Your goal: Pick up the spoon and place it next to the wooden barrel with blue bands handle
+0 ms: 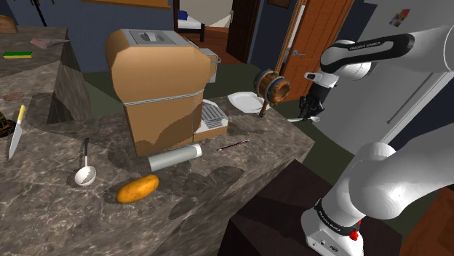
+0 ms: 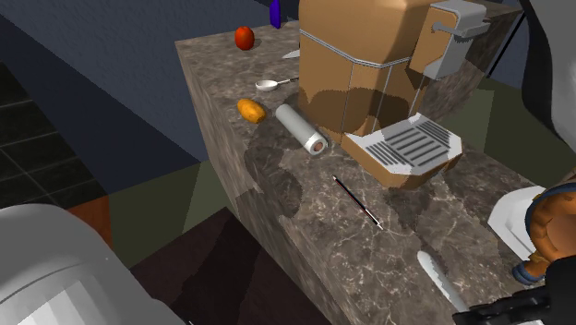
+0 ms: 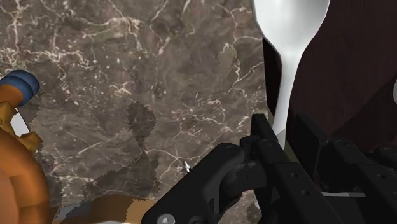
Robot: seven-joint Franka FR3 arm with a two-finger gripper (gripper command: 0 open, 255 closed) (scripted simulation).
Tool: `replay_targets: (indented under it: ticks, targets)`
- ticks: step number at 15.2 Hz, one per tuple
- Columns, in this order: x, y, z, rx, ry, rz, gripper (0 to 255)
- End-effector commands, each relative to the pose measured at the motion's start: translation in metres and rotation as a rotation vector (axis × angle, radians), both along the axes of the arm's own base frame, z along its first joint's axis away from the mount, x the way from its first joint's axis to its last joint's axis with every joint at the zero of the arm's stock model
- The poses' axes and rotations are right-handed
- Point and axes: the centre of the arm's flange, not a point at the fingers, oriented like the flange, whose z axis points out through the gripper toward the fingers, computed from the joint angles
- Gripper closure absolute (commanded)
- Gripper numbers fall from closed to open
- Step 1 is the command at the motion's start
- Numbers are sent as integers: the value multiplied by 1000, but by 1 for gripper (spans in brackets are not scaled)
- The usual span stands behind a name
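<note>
The white spoon (image 3: pixel 289 38) is pinched by its thin handle in the claw (image 3: pixel 282 128), bowl pointing away from the fingers. The black fingers stand only a handle's width apart, clenched on it from both sides. The spoon hangs over the marbled tabletop's (image 3: pixel 159 83) edge; whether it touches the surface I cannot tell. In the shoulder view, the claw (image 1: pixel 311 109) is just beside the wooden barrel (image 1: pixel 271 85) with blue bands, near a white plate (image 1: pixel 244 102).
</note>
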Motion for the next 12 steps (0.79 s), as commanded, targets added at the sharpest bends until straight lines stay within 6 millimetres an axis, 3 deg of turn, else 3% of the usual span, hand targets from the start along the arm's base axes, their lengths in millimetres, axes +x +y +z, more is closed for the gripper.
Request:
replay_targets:
  ticks: [1,12]
  targets:
    - [-1,0,-12,0,0,0,255]
    - [-1,0,-70,0,0,0,255]
